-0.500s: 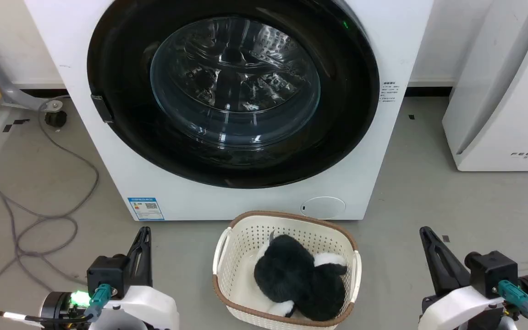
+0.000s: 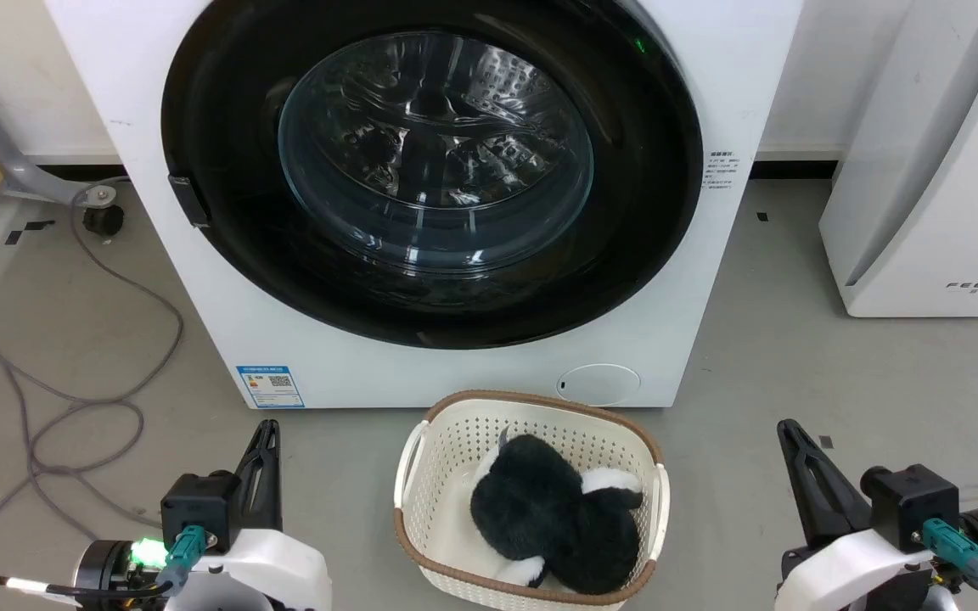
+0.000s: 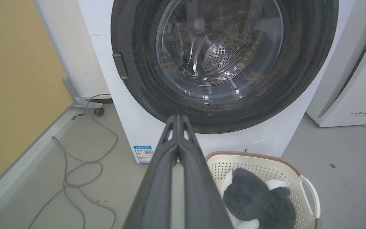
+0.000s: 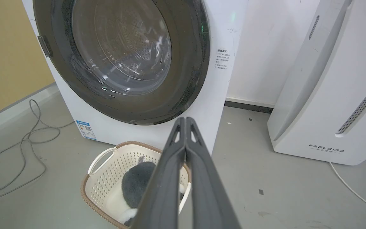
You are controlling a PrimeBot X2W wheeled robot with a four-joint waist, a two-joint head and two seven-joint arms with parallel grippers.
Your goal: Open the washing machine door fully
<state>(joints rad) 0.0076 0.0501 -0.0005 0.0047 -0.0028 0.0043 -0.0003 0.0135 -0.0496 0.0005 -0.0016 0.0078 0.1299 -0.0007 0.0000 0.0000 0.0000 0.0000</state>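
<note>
Basket beside washer holds black-and-white plush toy.

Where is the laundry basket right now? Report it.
In the head view the laundry basket sits on the floor at bottom centre, below the washing machine door, between the left end effector and the right end effector.
</note>
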